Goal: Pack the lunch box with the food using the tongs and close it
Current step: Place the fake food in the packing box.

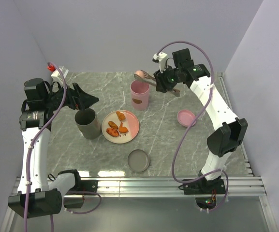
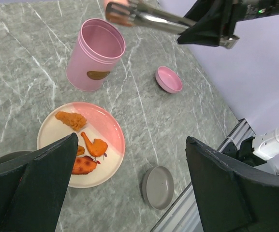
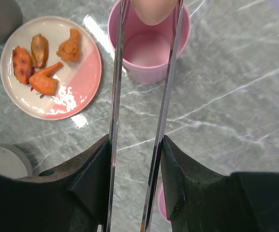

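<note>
My right gripper [image 3: 135, 145] is shut on the silver tongs [image 3: 114, 92], its fingers pressing both arms. The tongs [image 1: 151, 79] pinch the pale pink egg-shaped piece [image 3: 154, 9] at their tips, right above the open mouth of the pink lunch box [image 3: 149, 48]. The egg-shaped piece [image 1: 140, 74] hovers over the lunch box's [image 1: 139, 94] far rim. Several orange-brown food chunks [image 1: 117, 126] lie on the pink-and-white plate [image 1: 131, 130]. Over the grey cup, my left gripper [image 1: 88, 102] hangs wide open with nothing between its fingers. In its view the plate [image 2: 108, 125] lies between its fingers.
A grey cup [image 1: 87, 123] stands left of the plate. A grey lid [image 1: 139, 160] lies near the front edge and a pink lid [image 1: 186, 117] to the right. A white piece with a red top [image 1: 57, 72] is part of my left arm. Walls close in on three sides.
</note>
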You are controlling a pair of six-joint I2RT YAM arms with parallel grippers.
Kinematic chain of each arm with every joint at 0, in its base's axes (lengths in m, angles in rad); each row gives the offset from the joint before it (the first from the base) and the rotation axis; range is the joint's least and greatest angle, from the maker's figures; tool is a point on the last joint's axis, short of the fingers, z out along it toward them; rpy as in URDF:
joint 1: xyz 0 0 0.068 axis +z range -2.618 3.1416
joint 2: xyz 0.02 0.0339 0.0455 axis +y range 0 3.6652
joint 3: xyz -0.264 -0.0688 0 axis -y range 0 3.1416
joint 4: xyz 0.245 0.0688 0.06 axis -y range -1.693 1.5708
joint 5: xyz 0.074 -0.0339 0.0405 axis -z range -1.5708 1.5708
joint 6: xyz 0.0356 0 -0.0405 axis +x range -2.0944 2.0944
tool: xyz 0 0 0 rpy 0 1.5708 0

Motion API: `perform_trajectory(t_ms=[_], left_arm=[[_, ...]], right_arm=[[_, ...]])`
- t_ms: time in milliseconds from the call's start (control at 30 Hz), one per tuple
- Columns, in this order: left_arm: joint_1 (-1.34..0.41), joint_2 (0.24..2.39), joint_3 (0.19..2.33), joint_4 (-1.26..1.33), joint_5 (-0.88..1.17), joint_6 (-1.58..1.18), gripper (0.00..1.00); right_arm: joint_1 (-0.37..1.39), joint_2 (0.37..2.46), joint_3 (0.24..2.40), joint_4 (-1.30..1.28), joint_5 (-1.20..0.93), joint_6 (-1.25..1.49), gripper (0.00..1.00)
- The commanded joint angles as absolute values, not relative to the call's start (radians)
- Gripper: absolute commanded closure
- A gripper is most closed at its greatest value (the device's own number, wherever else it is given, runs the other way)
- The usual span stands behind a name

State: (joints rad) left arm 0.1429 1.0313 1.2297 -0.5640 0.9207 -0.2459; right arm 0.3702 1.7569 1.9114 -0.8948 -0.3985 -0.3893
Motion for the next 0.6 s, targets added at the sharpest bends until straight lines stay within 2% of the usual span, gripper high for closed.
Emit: perform_trajectory(t_ms=[0, 567], left_arm=[[0.147, 1.022, 1.270, -0.549, 0.919, -0.233, 0.01], [0.149, 1.022, 1.262, -0.549, 0.913, -0.236, 0.01]], right_arm=[[0.371, 1.770, 1.924, -0.882, -0.410, -0.361, 0.61], [0.371, 1.776, 1.942, -0.917, -0.410, -0.342, 0.42]])
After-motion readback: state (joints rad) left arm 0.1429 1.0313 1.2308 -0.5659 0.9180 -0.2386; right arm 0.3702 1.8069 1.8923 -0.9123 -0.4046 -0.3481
